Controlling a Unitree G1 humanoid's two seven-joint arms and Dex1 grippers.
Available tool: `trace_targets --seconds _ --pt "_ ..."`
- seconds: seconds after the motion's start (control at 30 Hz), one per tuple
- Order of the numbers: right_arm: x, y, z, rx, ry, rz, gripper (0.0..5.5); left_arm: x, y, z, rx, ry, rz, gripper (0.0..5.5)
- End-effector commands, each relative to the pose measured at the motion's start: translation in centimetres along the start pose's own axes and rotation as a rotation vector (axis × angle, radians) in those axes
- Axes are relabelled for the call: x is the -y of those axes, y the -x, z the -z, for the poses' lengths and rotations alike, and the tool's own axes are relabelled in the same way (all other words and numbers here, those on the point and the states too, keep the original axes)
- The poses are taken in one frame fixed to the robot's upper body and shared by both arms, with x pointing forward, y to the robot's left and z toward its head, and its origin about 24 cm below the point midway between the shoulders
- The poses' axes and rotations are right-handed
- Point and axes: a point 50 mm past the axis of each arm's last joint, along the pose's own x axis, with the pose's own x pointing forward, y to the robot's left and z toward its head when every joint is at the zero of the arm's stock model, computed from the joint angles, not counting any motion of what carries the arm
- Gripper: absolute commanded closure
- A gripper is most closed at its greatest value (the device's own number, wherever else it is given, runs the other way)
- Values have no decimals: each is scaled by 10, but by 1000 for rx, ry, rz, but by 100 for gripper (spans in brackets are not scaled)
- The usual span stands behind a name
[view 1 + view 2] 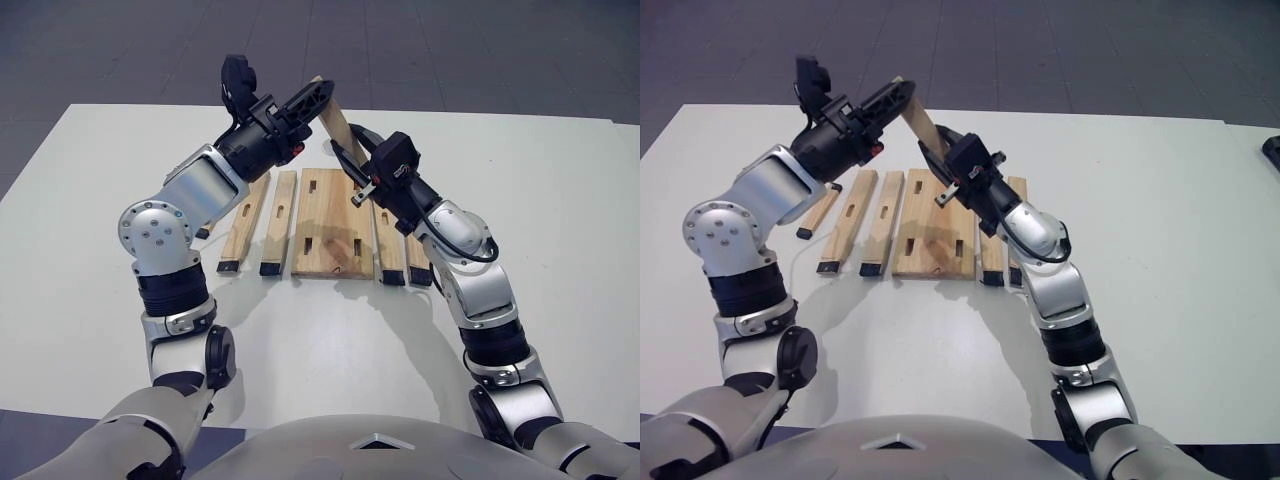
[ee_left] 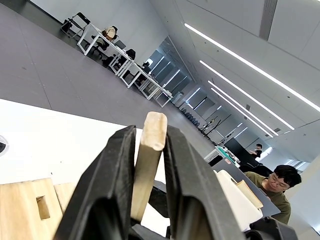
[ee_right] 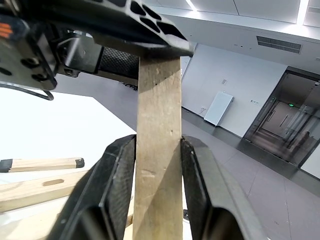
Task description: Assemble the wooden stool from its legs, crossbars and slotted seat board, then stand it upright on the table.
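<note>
Left gripper [image 2: 149, 132] clamped on upper end of wooden bar [image 1: 337, 122]. Right gripper [image 3: 157, 142] clamped lower on same bar. Bar slants in air over seat board [image 1: 325, 225], apart from it. Board flat on table [image 1: 560, 220], slots up; left pair of legs [image 1: 247, 220] just beside it, right pair of legs [image 1: 388, 250] opposite. Bar likely light, stiff, smooth, so may pivot in pinch. Best gripped across flat faces, leaving tip free for slot.

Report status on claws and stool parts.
Left claw, right claw: both shut on wooden bar. Bar tilted above seat board. Legs flat beside board.
</note>
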Motion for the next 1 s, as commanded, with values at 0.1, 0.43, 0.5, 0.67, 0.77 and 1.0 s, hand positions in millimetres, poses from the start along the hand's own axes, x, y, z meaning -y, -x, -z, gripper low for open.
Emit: trace_targets --seconds 0.1,0.43,0.5,0.67,0.77,1.0 --pt "0 -3 -2 4 -10 20 419 0 -3 9 -43 -12 8 493" --pt "13 2 55 -317 112 114 296 -24 16 -30 208 -262 -263 509" --pt "26 12 60 -355 169 165 264 -33 33 -49 300 -356 -367 509" --pt "75 24 47 -343 223 458 179 -64 78 -47 277 -582 -625 509" --pt "94 25 33 -299 207 613 142 -71 94 -24 186 -645 -666 509" --pt "99 28 21 -226 127 731 28 -75 115 -3 242 -551 -688 509"
